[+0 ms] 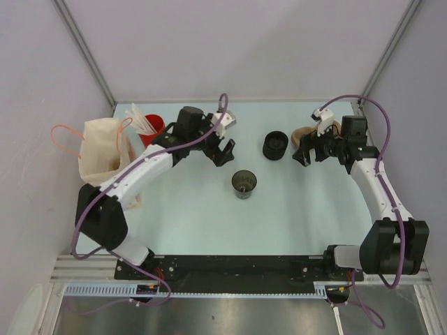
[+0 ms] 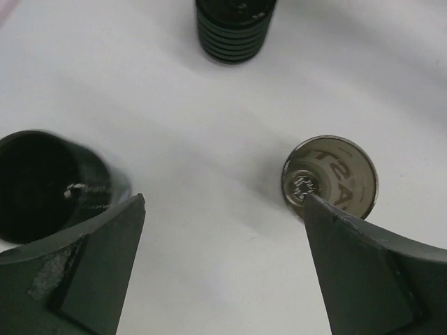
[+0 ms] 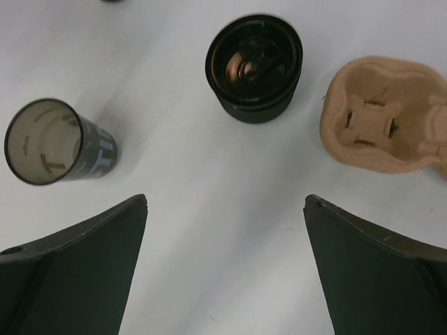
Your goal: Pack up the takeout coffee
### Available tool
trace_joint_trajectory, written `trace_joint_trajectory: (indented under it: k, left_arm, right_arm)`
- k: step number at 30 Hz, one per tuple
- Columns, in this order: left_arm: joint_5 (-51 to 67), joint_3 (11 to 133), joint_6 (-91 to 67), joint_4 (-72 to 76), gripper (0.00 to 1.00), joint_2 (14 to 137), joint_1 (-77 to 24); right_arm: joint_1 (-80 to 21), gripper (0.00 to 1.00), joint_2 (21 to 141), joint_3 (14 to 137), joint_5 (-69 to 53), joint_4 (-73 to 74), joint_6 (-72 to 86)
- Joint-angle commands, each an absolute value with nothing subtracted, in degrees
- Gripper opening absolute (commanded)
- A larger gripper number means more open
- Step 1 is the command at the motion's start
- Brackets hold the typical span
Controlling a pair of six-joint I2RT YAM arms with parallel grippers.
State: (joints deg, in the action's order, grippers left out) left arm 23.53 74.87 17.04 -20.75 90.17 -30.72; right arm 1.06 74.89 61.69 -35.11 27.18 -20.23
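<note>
The takeout coffee cup [image 1: 244, 183] stands upright and open on the table's middle; it is dark with a lettered side. It shows at the left of the right wrist view [image 3: 56, 143] and at the right of the left wrist view [image 2: 234, 35]. My left gripper [image 1: 222, 150] is open and empty, just up and left of the cup, over bare table [image 2: 223, 199]. My right gripper [image 1: 305, 157] is open and empty to the cup's right [image 3: 227, 199].
A squat black round piece [image 1: 274, 145] stands between the grippers [image 3: 255, 66] [image 2: 42, 185]. A brown pulp cup carrier [image 1: 305, 134] lies behind the right gripper [image 3: 384, 118]. A red cup with white sticks [image 1: 152, 129] and a cloth bag [image 1: 101, 150] stand at the left.
</note>
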Motion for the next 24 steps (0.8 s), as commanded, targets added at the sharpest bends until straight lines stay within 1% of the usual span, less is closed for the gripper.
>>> trace_joint_trajectory:
  k: [1,3,4,7,10,15,24]
  left_arm:
    - [22.9,76.6,18.9,-22.8,0.99,82.0,-26.6]
    - [21.3,75.7,18.9,-22.2,0.99,79.7,-24.0]
    - [19.2,74.9,18.9,-21.8,0.99,79.3,-22.4]
    - [18.0,73.7,18.3,-21.7,0.99,78.0,-19.4]
    - [16.8,71.5,18.9,-21.2,0.99,76.2,-18.4]
    - [14.2,68.2,20.2,-19.4,0.99,73.8,-18.4]
    - [13.8,63.1,19.7,-16.8,0.99,71.8,-18.3]
  right_arm:
    - [-2.6,1.00,75.3,61.9,-30.6,17.0,-16.7]
    - [-4.1,1.00,76.3,62.0,-30.2,14.5,-15.7]
    - [-4.4,1.00,77.9,62.6,-28.6,12.0,-14.9]
    - [-4.7,1.00,81.3,64.4,-25.5,8.5,-9.9]
    - [-4.5,1.00,85.9,66.2,-22.2,5.7,-5.2]
    - [-5.4,0.98,93.4,68.9,-20.9,4.9,-4.0]
    - [-5.9,0.88,99.2,71.9,-19.3,1.9,-1.1]
